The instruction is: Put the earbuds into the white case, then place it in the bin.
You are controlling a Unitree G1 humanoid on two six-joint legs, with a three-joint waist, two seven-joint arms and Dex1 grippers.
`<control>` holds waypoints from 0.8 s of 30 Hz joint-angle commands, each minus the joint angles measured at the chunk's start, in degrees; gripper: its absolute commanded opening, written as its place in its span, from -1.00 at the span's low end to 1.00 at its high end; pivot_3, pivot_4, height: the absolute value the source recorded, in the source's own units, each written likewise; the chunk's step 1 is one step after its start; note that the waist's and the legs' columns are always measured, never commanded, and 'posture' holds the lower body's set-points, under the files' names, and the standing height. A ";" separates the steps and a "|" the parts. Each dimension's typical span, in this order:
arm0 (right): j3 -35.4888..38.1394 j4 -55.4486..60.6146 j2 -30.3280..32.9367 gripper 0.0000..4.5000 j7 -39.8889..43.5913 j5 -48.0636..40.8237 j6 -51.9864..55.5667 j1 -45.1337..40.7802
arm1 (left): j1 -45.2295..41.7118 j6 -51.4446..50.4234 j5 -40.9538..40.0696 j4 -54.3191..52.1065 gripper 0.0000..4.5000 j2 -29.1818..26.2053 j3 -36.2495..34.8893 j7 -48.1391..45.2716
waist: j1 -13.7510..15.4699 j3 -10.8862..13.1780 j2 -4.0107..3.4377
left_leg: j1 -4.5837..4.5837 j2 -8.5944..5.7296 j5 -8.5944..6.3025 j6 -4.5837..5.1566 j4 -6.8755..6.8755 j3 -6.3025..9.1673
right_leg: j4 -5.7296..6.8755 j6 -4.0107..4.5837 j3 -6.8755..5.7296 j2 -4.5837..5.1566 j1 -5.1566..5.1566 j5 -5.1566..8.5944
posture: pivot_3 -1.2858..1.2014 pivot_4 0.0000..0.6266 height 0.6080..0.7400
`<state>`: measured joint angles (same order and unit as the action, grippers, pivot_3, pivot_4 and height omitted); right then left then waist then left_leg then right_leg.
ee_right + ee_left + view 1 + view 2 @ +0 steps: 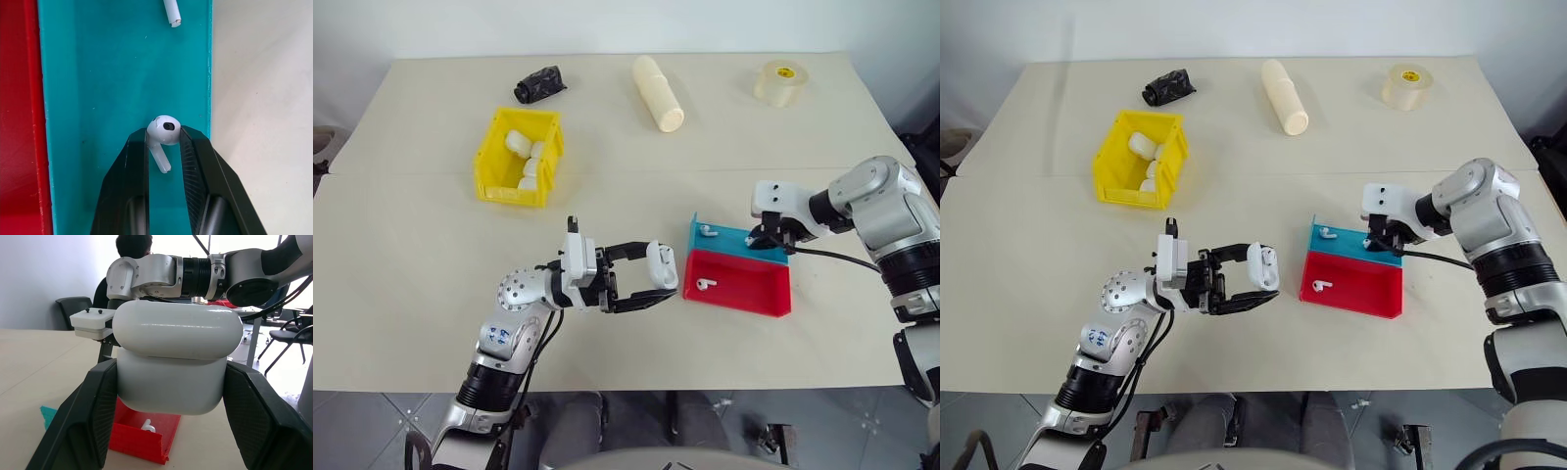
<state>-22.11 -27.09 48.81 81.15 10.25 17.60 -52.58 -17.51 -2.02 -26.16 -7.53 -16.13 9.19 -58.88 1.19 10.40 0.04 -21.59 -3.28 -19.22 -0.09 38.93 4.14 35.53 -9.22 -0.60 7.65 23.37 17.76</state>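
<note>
**Bright, even light; softness confined to close range**

Evenly and brightly lit from overhead in both head views, with short, soft shadows tucked under the small bright yellow plastic bin (518, 157) and the shallow red plastic tray (737, 284). Mild glare across the pale cream tabletop (431, 264). Broad highlight streaks on the glossy white rounded case (173, 357), backlit by washed-out daylight behind. Slightly soft on the black ribbed fingers (198, 171) up close; crisp on the tiny glossy white earbud (164, 131).

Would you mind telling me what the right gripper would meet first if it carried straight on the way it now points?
Probably the floor of the blue tray: the right gripper, pinching an earbud, points steeply down into it.
</note>
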 commanded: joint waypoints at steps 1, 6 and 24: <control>1.20 1.11 -0.26 -0.77 -0.92 -0.04 0.40 1.16 | -0.59 -0.01 -0.79 -1.32 0.25 0.03 -0.25 -0.04 | -0.08 0.00 0.00 | 0.00 0.00 0.00 0.00 0.00 0.00 | 0.00 0.00 0.01 0.00 0.00 0.00 | 0.03 -0.52 1.00; 5.12 4.35 0.56 -0.77 -2.06 -2.69 1.61 1.97 | -0.84 -0.02 -0.80 -0.99 0.25 0.04 -0.26 -0.22 | -0.02 0.00 0.00 | 0.00 0.01 0.00 0.00 0.00 0.00 | 0.01 0.00 0.01 0.00 0.01 0.00 | 0.03 -0.52 1.00; 37.29 48.28 -19.13 -0.77 -22.65 -55.86 30.90 26.36 | -6.51 -0.49 -0.08 5.68 0.25 1.50 -1.18 0.64 | 0.16 0.01 0.01 | -0.02 0.03 0.00 0.00 0.02 0.05 | 0.06 0.01 0.03 0.01 0.03 -0.01 | 0.03 -0.52 1.00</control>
<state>12.47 15.76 31.51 63.61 -38.60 44.72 -27.14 -23.11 -2.63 -26.10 -1.19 -14.90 8.57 -58.68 1.35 10.41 0.05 -21.61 -3.23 -19.23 -0.10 38.94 4.20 35.61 -9.21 -0.57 7.65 23.42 17.76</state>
